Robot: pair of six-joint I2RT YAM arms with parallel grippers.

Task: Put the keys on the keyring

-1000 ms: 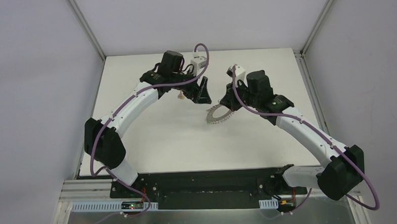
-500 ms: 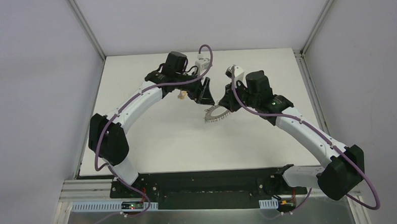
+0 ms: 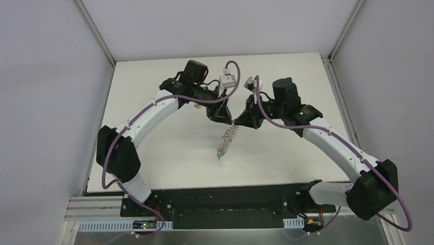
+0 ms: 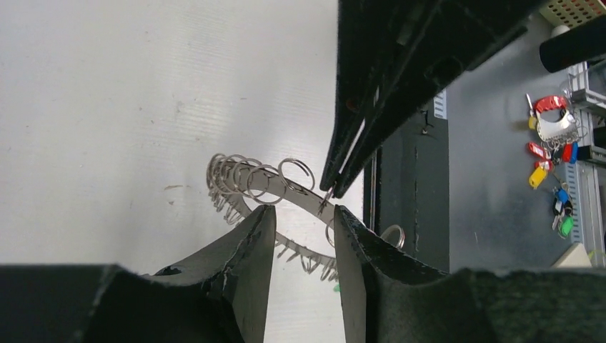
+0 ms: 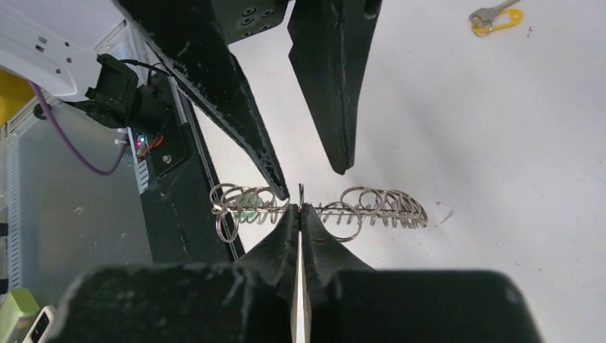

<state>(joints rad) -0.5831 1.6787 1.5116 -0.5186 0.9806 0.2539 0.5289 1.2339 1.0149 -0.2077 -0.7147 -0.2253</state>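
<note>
Your right gripper was clenched on the keyring's flat band, which hung edge-on from its tips over the table. Your left gripper stood with jaws apart, just short of the band beside those tips and not pinching it. The green key sat among the wire loops at the ring's low end. The yellow key lay well beyond the left fingers, with open table around it.

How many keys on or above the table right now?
2. The yellow-headed key lies flat on the table, apart from the keyring. The green-headed key sits at the keyring's free end. More tagged keys lie off the table.
</note>
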